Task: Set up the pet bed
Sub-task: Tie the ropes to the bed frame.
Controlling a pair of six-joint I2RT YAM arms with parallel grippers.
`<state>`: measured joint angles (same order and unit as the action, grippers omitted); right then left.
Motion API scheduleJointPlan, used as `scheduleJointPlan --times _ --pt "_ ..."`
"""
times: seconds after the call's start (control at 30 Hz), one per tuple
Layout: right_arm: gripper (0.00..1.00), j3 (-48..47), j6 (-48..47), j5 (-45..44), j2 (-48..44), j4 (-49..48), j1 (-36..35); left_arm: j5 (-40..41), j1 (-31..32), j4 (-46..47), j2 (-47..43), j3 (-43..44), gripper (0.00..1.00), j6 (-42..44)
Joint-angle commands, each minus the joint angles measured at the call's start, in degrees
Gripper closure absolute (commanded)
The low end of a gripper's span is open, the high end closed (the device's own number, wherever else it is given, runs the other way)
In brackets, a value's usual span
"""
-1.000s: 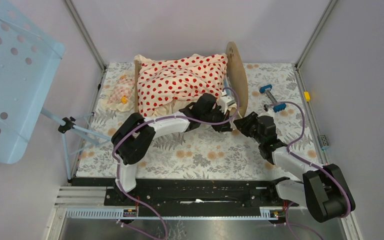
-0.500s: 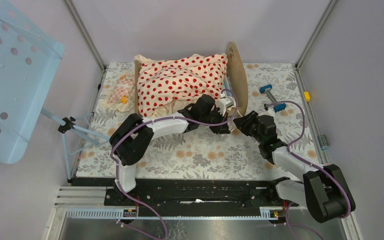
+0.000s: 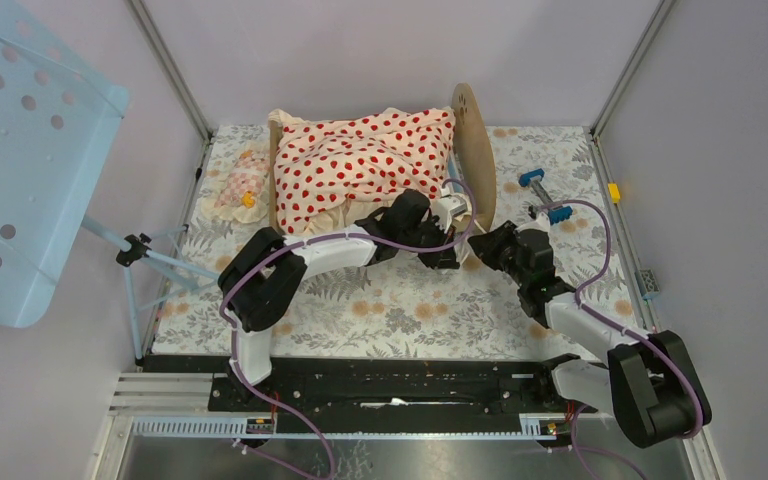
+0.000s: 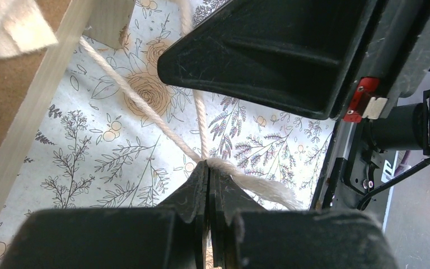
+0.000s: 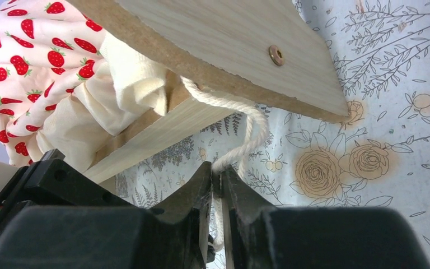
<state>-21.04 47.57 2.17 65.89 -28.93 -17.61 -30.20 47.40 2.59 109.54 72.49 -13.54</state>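
The pet bed (image 3: 472, 150) stands at the back centre, its rounded light-wood headboard on the right. A red-dotted cream blanket (image 3: 360, 155) lies bunched over it and hides the mattress. A white cord (image 5: 252, 131) comes out from under the headboard (image 5: 229, 50) at the side rail (image 5: 162, 131). My right gripper (image 5: 217, 168) is shut on this cord just below the frame. My left gripper (image 4: 208, 165) is shut on the cord (image 4: 145, 109) too, with a frayed end sticking out to its right. Both grippers (image 3: 450, 255) (image 3: 480, 250) meet at the bed's near right corner.
A small pink pillow (image 3: 237, 190) lies left of the bed. A blue-ended tool (image 3: 545, 197) and a yellow piece (image 3: 613, 191) lie at the right. A blue perforated panel on a stand (image 3: 20, 170) hangs over the left edge. A floral mat (image 3: 410, 310) covers the table.
The left arm's elbow has shifted slightly to the left. The bed and blanket have not moved.
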Motion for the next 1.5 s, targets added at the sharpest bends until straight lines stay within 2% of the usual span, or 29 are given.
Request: scheduleJointPlan --times 0.0,0.23,0.43,0.73,0.97,1.47 --pt "0.83 -1.15 -3.43 0.28 -2.81 -1.13 0.27 -0.83 -0.37 0.44 -2.32 1.72 1.0 0.32" --pt "0.86 1.93 -10.11 2.91 -7.54 -1.45 0.2 -0.67 -0.72 -1.59 1.79 8.48 1.0 -1.66" --pt "0.87 2.32 -13.42 3.63 -9.94 0.09 0.21 -0.28 -1.22 -1.45 3.7 10.88 1.0 -3.75" --pt "0.9 3.16 -14.71 3.62 -14.09 2.11 0.25 0.89 -2.56 -0.02 5.77 11.54 1.0 -6.15" --pt "0.91 3.71 -16.12 4.48 -16.83 3.09 0.23 1.13 -2.74 -0.75 8.7 15.16 1.0 -7.07" --pt "0.92 3.27 -18.82 5.79 -18.7 2.49 0.24 2.44 -2.72 -1.0 12.17 17.07 1.0 -8.28"
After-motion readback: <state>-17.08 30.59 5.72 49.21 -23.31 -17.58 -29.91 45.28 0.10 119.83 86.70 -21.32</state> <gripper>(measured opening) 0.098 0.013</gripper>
